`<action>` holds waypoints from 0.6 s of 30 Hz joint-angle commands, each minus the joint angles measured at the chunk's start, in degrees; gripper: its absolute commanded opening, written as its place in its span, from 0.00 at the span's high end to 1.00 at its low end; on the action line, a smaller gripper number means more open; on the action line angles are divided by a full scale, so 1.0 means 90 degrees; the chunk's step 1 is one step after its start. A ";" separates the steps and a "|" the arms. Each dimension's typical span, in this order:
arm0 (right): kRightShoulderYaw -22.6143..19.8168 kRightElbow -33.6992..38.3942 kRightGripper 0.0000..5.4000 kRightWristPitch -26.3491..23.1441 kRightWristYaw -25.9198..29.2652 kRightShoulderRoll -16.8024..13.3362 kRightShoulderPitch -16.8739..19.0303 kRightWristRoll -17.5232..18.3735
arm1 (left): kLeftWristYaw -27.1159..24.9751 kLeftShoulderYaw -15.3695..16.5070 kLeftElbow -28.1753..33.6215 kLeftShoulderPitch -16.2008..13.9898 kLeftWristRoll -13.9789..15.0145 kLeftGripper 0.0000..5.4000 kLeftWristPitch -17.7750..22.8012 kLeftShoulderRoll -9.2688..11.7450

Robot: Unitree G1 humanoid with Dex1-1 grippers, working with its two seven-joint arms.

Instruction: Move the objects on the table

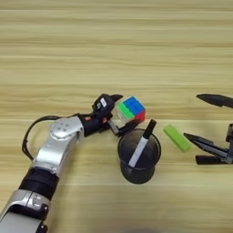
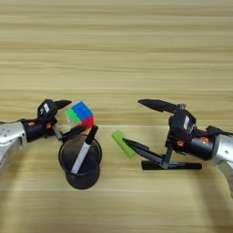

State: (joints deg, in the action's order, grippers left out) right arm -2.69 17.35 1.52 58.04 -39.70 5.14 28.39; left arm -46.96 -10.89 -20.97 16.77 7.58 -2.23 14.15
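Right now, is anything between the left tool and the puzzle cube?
No. The left tool is open around the puzzle cube, nothing between them. The black cup with the marker stands just in front.
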 commanded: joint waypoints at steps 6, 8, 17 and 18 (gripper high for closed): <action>-0.0055 0.0106 0.00 -0.0081 0.0033 -0.0002 0.0006 0.0005 | 0.0009 -0.0148 -0.0124 0.0102 -0.0217 0.10 -0.0034 0.0020; -0.0055 0.0115 0.00 -0.0080 0.0033 -0.0002 0.0006 0.0006 | 0.0012 -0.0156 -0.0137 0.0107 -0.0228 0.14 -0.0044 0.0024; -0.0047 0.0094 0.00 -0.0073 0.0029 0.0020 -0.0004 0.0009 | 0.0049 -0.0148 -0.0215 0.0132 -0.0222 0.31 -0.0106 0.0009; -0.0048 0.0093 0.00 -0.0075 0.0029 0.0023 -0.0006 0.0014 | 0.0047 -0.0148 -0.0217 0.0133 -0.0220 0.33 -0.0113 0.0009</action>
State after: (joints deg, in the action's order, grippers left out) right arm -2.69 17.70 1.52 58.03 -39.67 5.14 28.39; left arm -46.52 -12.02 -22.30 16.81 6.48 -2.80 14.11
